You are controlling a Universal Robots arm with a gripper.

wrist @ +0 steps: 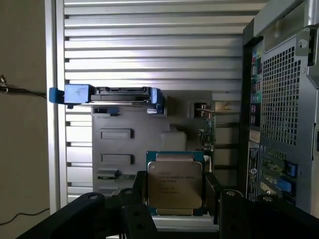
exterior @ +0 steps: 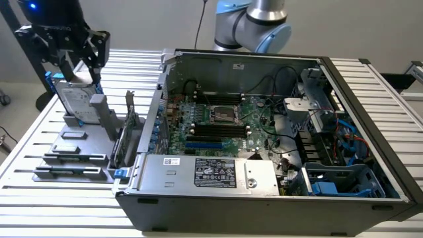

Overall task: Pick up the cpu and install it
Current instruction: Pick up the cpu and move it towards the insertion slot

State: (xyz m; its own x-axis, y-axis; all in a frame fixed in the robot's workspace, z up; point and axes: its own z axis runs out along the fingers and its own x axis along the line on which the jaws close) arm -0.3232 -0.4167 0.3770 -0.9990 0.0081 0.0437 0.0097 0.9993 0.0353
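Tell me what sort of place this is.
Probably a robotics lab bench for computer assembly: an open desktop computer case lies on a slatted metal table, a hard drive stands in a grey parts holder, and the gripper holds the cpu.

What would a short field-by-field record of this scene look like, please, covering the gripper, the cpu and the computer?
gripper: closed on the cpu, above the parts holder
cpu: held by two opposite edges, metal top facing the wrist camera
parts holder: grey, at the exterior view's left of the computer case
hard drive: standing in the holder, blue rails
computer case: side open, motherboard exposed
install: not yet done
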